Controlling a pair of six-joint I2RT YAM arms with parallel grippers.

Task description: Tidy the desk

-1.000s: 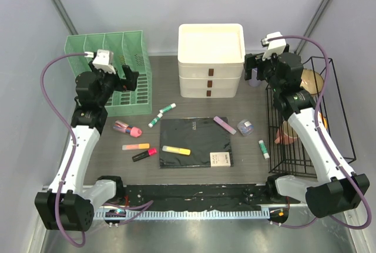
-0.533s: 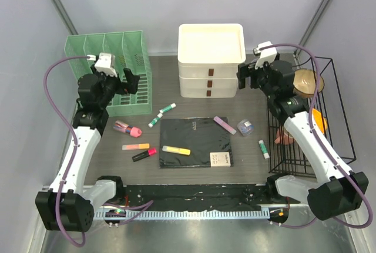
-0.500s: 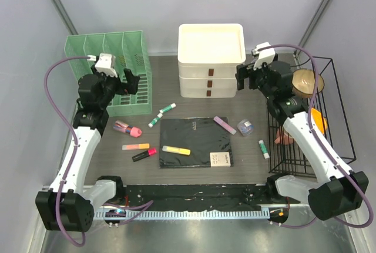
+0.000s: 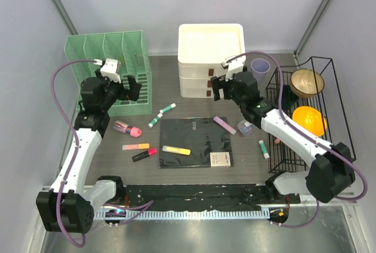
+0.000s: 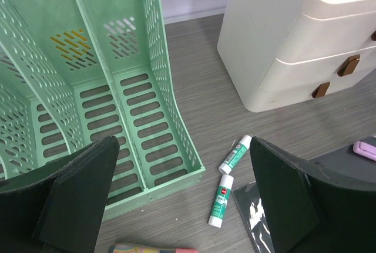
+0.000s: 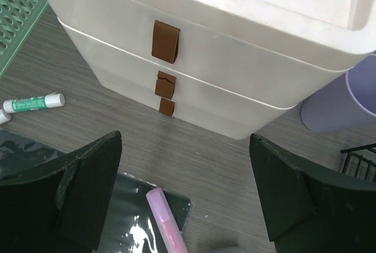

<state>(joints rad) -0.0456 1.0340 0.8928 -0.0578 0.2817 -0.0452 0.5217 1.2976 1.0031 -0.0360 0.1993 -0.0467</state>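
The desk [image 4: 200, 105] lies flat in front of both arm bases, walled in at the back and sides. It is judged rigid, heavy and fixed, so nothing on it is to be gripped but the loose things that it bears. Its wood-grain top looks smooth, and round items may be expected to roll or slide when nudged. At its middle a black notebook [image 4: 194, 138] lies flat, with a yellow highlighter [image 4: 175, 150] on it and a pale pink stick [image 4: 224, 124] across its far right corner. The notebook is thin and would best be taken at an overhanging edge. The highlighter is light and stiff and would be pinched across its barrel at mid-length. Two green-and-white glue sticks [image 5: 228, 171] lie just left of the notebook, close to the open front of the green file rack [image 5: 88, 88]. The white drawer unit [image 6: 235, 83] stands at the back, with a lilac cup [image 6: 343, 97] just to its right. The left gripper [image 5: 182, 206] is held spread wide and empty above the rack's corner and the glue sticks. The right gripper [image 6: 185, 200] is likewise spread wide and empty, in front of the drawers' brown pull tabs [image 6: 165, 41].
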